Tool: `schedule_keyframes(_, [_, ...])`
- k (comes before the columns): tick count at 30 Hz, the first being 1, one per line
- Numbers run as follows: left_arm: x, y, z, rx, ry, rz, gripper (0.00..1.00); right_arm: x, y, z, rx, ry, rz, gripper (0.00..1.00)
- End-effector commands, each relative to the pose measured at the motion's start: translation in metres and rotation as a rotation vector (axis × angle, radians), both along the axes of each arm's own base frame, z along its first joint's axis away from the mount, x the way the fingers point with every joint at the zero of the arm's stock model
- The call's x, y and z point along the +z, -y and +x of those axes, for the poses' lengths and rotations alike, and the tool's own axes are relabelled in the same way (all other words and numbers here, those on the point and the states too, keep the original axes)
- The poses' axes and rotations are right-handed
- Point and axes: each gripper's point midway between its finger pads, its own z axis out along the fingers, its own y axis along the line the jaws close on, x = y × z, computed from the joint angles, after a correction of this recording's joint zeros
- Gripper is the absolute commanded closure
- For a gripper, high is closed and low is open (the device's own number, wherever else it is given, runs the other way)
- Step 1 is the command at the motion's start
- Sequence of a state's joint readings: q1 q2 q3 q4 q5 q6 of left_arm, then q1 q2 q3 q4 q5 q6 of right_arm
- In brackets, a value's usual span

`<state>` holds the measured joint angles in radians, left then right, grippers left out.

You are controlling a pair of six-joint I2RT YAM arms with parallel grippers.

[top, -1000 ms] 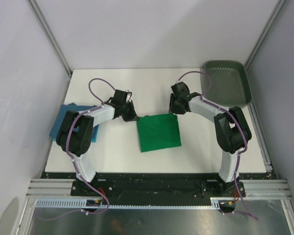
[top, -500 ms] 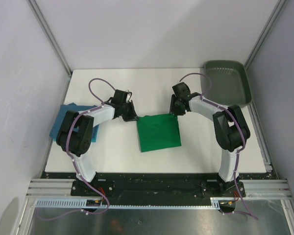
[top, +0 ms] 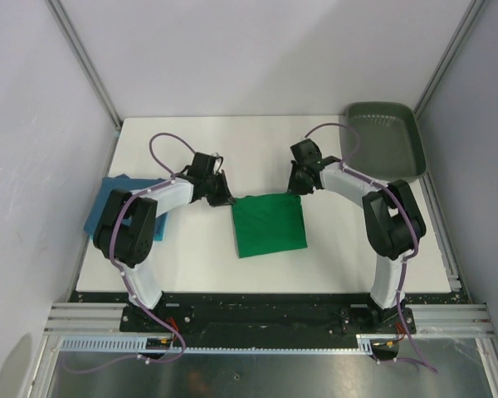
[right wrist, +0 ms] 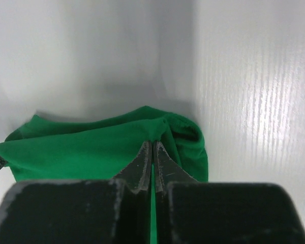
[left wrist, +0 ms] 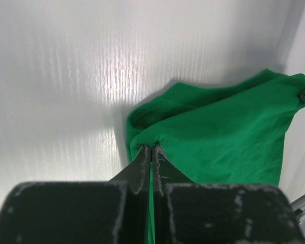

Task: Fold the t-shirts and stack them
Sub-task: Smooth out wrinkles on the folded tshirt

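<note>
Green t-shirt (top: 270, 225): folded to a rough square, flat on the tabletop (top: 232, 149) near its middle, between the two arms.

Surface: white tabletop, finely ribbed in the wrist views. Pale panel walls on three sides, with metal frame posts at the far corners.

Teal t-shirt (top: 100, 214): folded, at the tabletop's left edge, partly under the left arm. Well apart from the green one.

Tray (top: 386, 137): dark grey-green, at the far right corner. Only its own dotted floor shows inside.

Left fingers (left wrist: 140, 165): pressed together, pinching the far left corner of the green t-shirt.

Right fingers (right wrist: 142, 158): likewise closed, pinching cloth at the far right corner. The fabric bunches up at both pinch points.
</note>
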<state>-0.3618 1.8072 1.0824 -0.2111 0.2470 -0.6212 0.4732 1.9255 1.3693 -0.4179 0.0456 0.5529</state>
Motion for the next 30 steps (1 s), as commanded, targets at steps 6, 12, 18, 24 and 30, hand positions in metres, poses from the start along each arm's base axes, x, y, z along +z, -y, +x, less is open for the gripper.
schedule_keyframes(6, [0.062,0.014,-0.009,-0.047,0.158,-0.051,1.00,0.066,0.016,-0.014,-0.096,0.101,-0.074,1.00])
schedule_keyframes(12, [0.050,0.029,0.011,-0.086,0.149,-0.034,1.00,0.054,0.031,-0.010,-0.121,0.089,-0.115,1.00])
schedule_keyframes(18, [0.018,0.021,0.026,-0.013,0.093,0.026,1.00,0.025,0.032,0.022,-0.062,0.116,-0.109,1.00])
schedule_keyframes(24, [0.010,0.012,0.039,-0.020,0.104,0.058,1.00,0.003,0.036,0.039,-0.063,0.109,-0.103,1.00])
schedule_keyframes(30, [0.015,0.018,0.050,-0.036,0.118,0.035,1.00,0.009,0.044,0.045,-0.092,0.131,-0.110,1.00])
